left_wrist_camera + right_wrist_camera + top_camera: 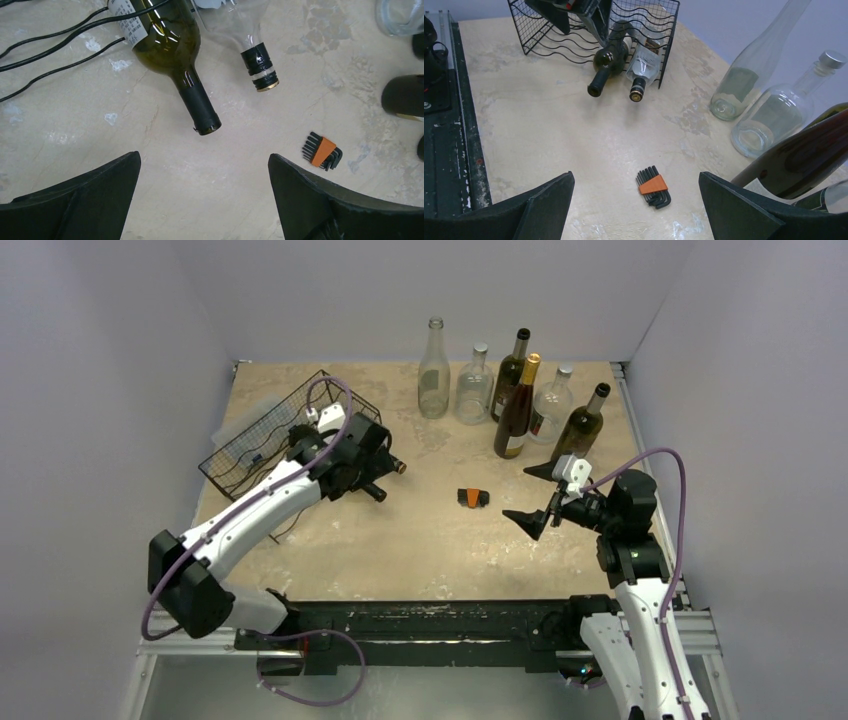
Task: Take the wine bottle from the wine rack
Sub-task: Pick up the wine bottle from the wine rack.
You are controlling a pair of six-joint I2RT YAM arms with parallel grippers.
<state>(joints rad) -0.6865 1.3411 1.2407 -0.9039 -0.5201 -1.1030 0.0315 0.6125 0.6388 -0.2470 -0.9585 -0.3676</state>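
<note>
Overhead, the open left gripper [205,165] hangs above the dark wine bottle [170,45] lying in the wine rack [541,32] at the table's far left corner. Right gripper [516,492] gapes empty too.

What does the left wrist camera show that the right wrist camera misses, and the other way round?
Only the left wrist view shows the white label on the dark green glass wine bottle, close up.

Only the right wrist view shows the whole front of the black wire-mesh rack with its wavy shelves, and the black metal rail along the table's edge.

Both show the green bottle and a clear glass bottle with a black-and-gold neck lying side by side, plus the orange-and-black hex key set on the beige tabletop.
</note>
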